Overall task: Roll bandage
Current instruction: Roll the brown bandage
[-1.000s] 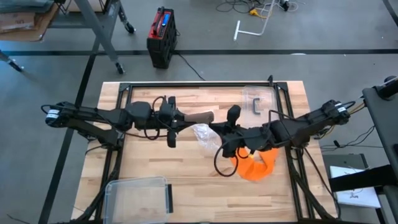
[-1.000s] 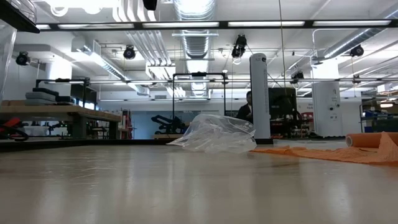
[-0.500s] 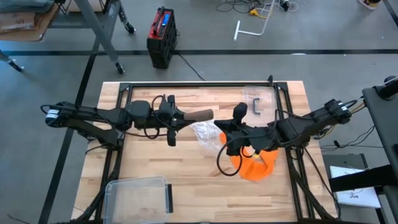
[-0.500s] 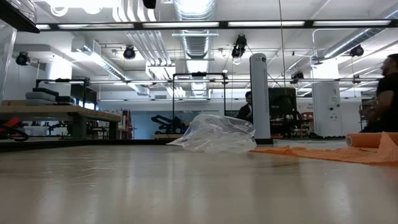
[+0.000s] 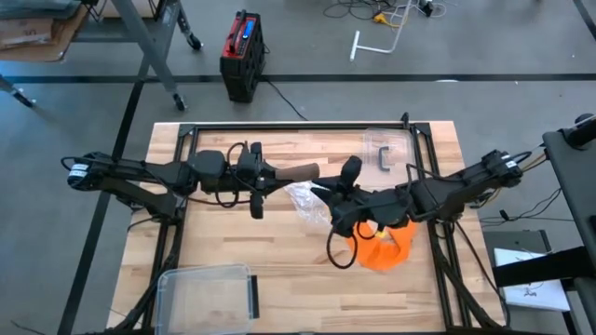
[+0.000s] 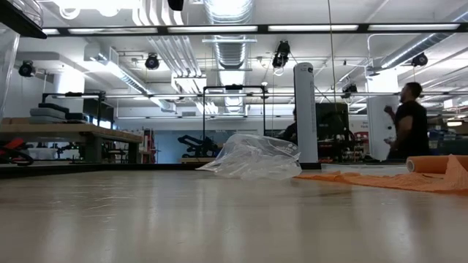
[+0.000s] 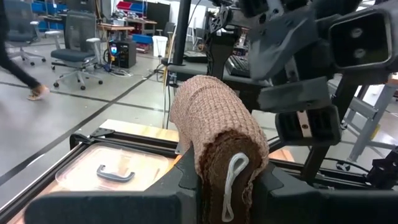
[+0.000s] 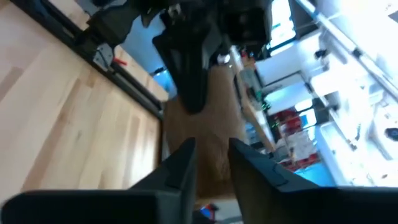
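Over the middle of the wooden table (image 5: 223, 233), both arms meet abt chest to chest. Left claw (image 5: 279, 175) is clamped on a tan bandage roll (image 5: 300, 173), holding it level, roll sticking out past the fingers twd the right arm; left wrist view shows the roll (image 7: 217, 134) pinched between the two dark fingers, its rolled end w/ a white clip facing the cam. Right claw (image 5: 328, 194) sits just beside the roll's free end, a bit nearer the front edge. From its own wrist cam the two fingers (image 8: 180, 165) stand slightly apart w/ tan bandage (image 8: 214, 134) showing in the gap beyond them; can't tell if they touch it, nothing clearly gripped. Crumpled clear plastic bag (image 5: 304, 201) lies under that spot, orange cloth (image 5: 386, 247) under the right arm. Clear lid w/ handle (image 5: 384, 151) at back, clear box (image 5: 207, 293) front left. Person (image 6: 408, 120) stands far back in room.
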Controlling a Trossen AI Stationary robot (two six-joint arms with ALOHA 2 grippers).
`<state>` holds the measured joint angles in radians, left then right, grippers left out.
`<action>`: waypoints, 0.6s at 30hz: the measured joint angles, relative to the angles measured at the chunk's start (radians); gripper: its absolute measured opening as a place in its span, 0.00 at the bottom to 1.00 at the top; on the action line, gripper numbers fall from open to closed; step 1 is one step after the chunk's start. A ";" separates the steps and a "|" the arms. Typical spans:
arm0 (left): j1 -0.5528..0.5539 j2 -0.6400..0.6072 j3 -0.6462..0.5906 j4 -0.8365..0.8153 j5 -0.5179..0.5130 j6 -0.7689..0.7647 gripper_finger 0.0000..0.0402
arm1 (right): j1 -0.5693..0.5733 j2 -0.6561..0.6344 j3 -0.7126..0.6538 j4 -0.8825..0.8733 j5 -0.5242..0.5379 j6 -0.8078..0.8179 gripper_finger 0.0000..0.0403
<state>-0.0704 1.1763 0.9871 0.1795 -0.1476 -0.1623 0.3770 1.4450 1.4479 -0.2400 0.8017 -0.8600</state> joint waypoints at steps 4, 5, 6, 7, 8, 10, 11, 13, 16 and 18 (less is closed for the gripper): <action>0.000 0.000 0.000 -0.002 0.000 0.000 0.12 | -0.028 0.013 0.000 0.007 0.002 -0.028 0.29; 0.000 0.000 0.000 -0.002 0.000 0.000 0.12 | -0.036 0.016 0.000 0.004 0.002 -0.025 0.29; 0.000 0.000 0.000 -0.002 0.001 0.000 0.12 | -0.042 0.021 0.000 0.007 0.003 -0.024 0.29; 0.000 0.000 0.000 -0.002 0.008 0.000 0.12 | -0.049 0.023 0.000 0.009 0.003 -0.027 0.28; 0.001 0.000 0.000 -0.001 0.017 0.000 0.12 | -0.051 0.023 0.000 0.006 0.003 -0.031 0.26; 0.001 0.000 0.000 0.003 0.028 0.000 0.12 | -0.056 0.024 0.000 -0.001 0.002 -0.037 0.21; 0.000 0.000 0.000 0.004 0.028 0.000 0.12 | -0.060 0.026 0.000 -0.005 0.001 -0.041 0.18; 0.001 0.000 -0.001 0.002 0.023 0.000 0.12 | -0.065 0.027 0.000 -0.020 0.008 -0.040 0.12; 0.001 0.000 -0.002 0.002 0.023 -0.001 0.12 | -0.064 0.028 0.000 -0.033 0.016 -0.029 0.03; 0.001 -0.001 -0.002 0.003 0.024 -0.004 0.12 | -0.054 0.024 0.000 -0.035 0.045 -0.030 0.01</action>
<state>-0.0696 1.1752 0.9852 0.1829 -0.1236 -0.1661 0.3234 1.4688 1.4483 -0.2750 0.8469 -0.8902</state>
